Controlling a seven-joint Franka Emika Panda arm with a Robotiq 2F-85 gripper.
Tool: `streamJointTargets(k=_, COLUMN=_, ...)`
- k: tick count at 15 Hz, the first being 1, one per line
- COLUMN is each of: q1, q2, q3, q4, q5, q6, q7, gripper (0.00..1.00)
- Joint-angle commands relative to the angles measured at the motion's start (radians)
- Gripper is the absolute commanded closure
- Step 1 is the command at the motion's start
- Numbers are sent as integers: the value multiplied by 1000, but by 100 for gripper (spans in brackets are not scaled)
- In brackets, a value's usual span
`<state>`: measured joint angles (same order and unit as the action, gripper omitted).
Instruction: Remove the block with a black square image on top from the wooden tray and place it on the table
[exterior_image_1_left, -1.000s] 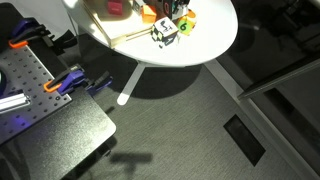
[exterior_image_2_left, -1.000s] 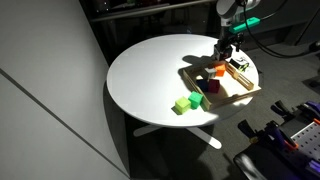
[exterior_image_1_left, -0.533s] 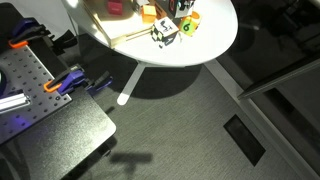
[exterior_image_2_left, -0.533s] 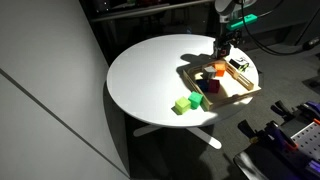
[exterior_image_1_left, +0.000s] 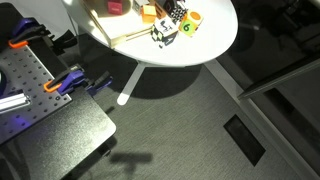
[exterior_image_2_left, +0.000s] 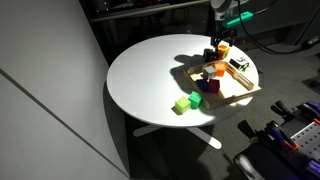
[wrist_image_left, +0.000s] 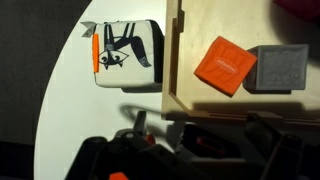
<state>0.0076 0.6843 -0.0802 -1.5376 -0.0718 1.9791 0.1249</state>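
Observation:
In the wrist view the block (wrist_image_left: 125, 55), pale with black marks and one orange side, lies on the white table (wrist_image_left: 70, 110) just outside the wooden tray's rim (wrist_image_left: 172, 60). My gripper (wrist_image_left: 200, 125) shows as dark fingers at the bottom of that view, closed on a black-faced block, above and apart from the pale block. In an exterior view the gripper (exterior_image_2_left: 220, 30) hangs over the tray's far end (exterior_image_2_left: 200, 68), and a small dark and orange shape (exterior_image_2_left: 217, 49) sits on the table below it.
An orange block (wrist_image_left: 225, 65) and a grey block (wrist_image_left: 278, 70) lie in the tray. Two green cubes (exterior_image_2_left: 183, 103) sit on the table near its front edge. A dark perforated workbench (exterior_image_1_left: 40, 100) with clamps stands beside the table.
My gripper has moved left along the tray's far end, still holding the black-faced block. The small blocks it covered there now show on the table.

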Motion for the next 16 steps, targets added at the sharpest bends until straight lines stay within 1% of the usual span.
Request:
streamJointTargets(k=1, q1=-2, q2=-73, q3=31, q4=-59, q5=2, q6=-37, q7=-54, gripper=0)
streamJointTargets(k=4, q1=-5, q2=-107, q3=55, q4=-93, q5=9, q6=-84, q7=-100, gripper=0)
streamJointTargets(k=7, q1=2, q2=-146, q3=62, q4=-140, q5=3, q6=-123, q7=-98, gripper=0)
streamJointTargets(k=12, q1=24, q2=-230, q3=59, q4=-268, q5=-13, q6=-35, q7=-55, gripper=0)
streamJointTargets(k=16, q1=56, q2=-291, q3=54, q4=-369, q5=-37, q6=70, q7=1, gripper=0)
